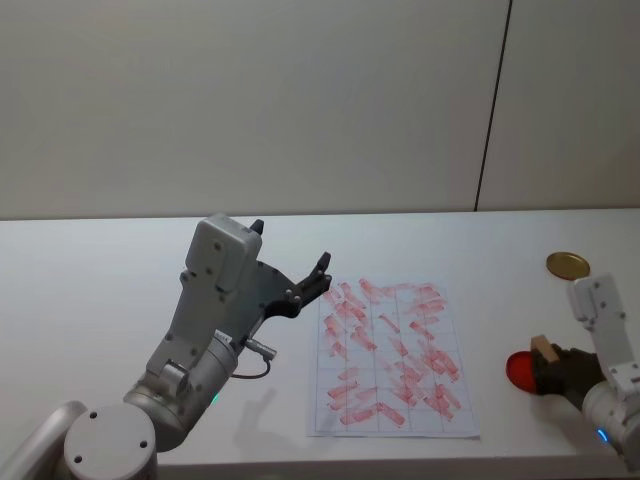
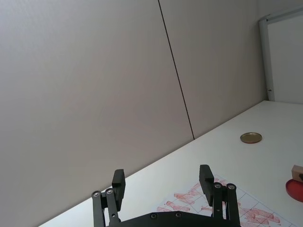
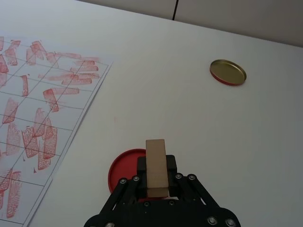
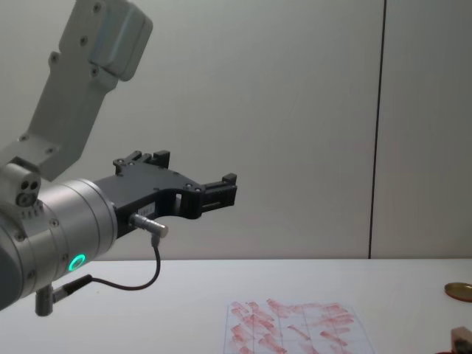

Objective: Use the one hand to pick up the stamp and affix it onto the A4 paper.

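Observation:
The stamp (image 3: 156,152), a small tan wooden block, stands upright between my right gripper's (image 3: 156,185) fingers, which are shut on it. Its lower end sits on a round red ink pad (image 3: 122,171). In the head view the stamp (image 1: 543,349) and right gripper (image 1: 550,374) are at the table's right, a short way right of the A4 paper (image 1: 393,355). The paper is a white gridded sheet covered with slanted red marks. My left gripper (image 1: 290,248) hangs open and raised in the air left of the paper, holding nothing.
A flat golden disc (image 1: 567,265) lies on the white table (image 1: 100,300) behind the right gripper, also seen as the disc (image 3: 228,72) in the right wrist view. A grey wall stands behind the table. The left arm's body (image 4: 66,221) looms large at the left.

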